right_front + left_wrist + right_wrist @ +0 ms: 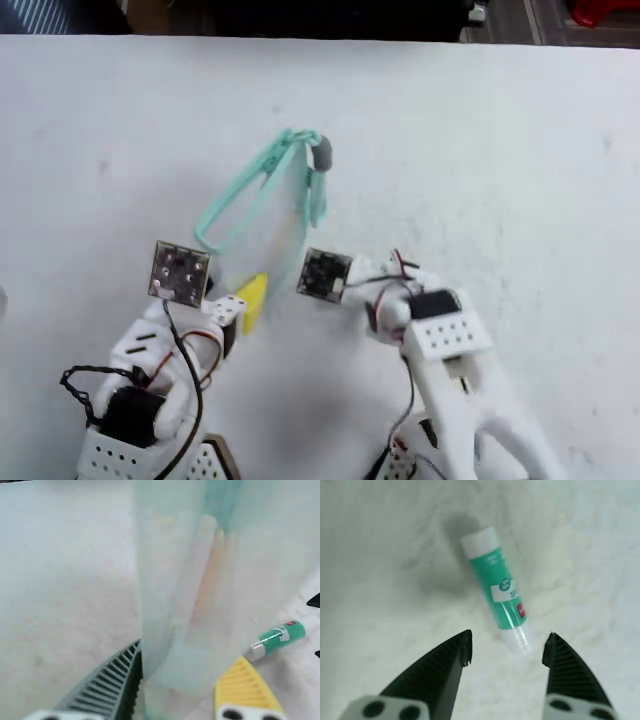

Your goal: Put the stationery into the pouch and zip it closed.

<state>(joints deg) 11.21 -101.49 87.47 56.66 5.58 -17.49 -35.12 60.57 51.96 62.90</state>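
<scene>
White table (500, 150) is carrying everything. See-through pouch (265, 215) with a teal zip is lying mid-table, mouth gaping open at the far end and pale long shapes showing faintly inside. Left gripper (189, 655) is clamping the pouch's near end between its grey and yellow fingers, apparently steadying it. Right gripper (509, 635) is hanging with fingers spread wide over the green glue stick (497, 585), which is lying flat just beside the pouch. Step in hand looks like picking up the glue stick. Next move calls for dropping down, pinching the barrel, then carrying it round to the mouth.
</scene>
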